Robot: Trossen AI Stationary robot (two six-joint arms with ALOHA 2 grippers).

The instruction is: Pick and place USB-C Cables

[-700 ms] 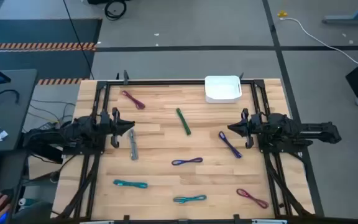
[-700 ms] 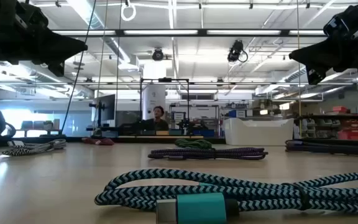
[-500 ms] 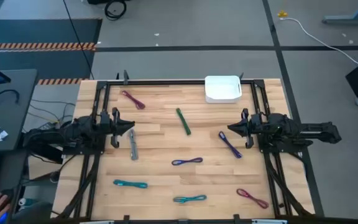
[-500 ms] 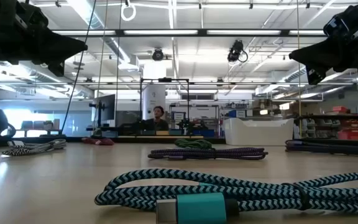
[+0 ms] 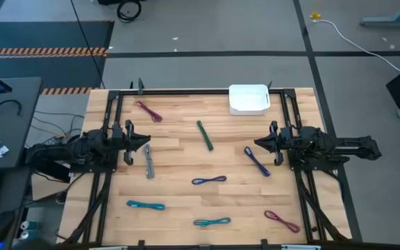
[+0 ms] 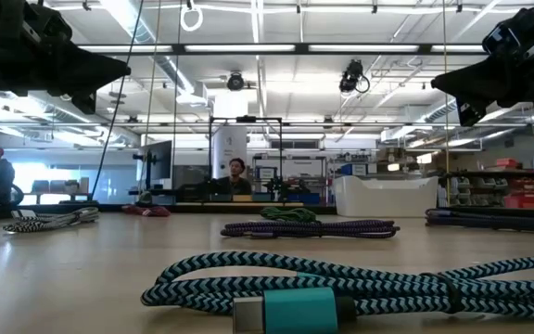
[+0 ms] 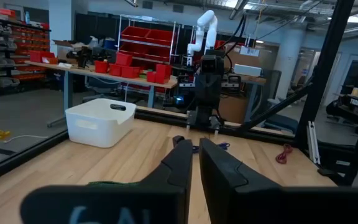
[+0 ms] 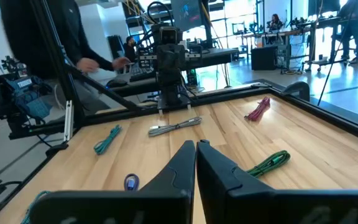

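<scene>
Eight folded USB-C cables lie flat on the wooden table: maroon (image 5: 148, 111), green (image 5: 205, 135), grey (image 5: 148, 161), blue-purple (image 5: 257, 161), purple (image 5: 209, 180), teal (image 5: 145, 205), a second teal (image 5: 212, 222) and a second maroon (image 5: 282, 221). My left gripper (image 5: 146, 144) hovers shut at the table's left side, just above the grey cable's far end. My right gripper (image 5: 257, 144) hovers shut at the right side, beside the blue-purple cable's far end. In their wrist views the left gripper (image 7: 193, 146) and the right gripper (image 8: 195, 147) hold nothing.
A white rectangular bin (image 5: 248, 98) stands at the table's far edge, right of centre. A black frame (image 5: 186, 91) runs along the far edge and both sides. A person (image 8: 73, 43) stands beyond the table's left side, near a desk (image 5: 5, 118).
Both arms have kept still and no cable has moved. A person's hand that showed beside the table's near left corner has gone out of the high view.
</scene>
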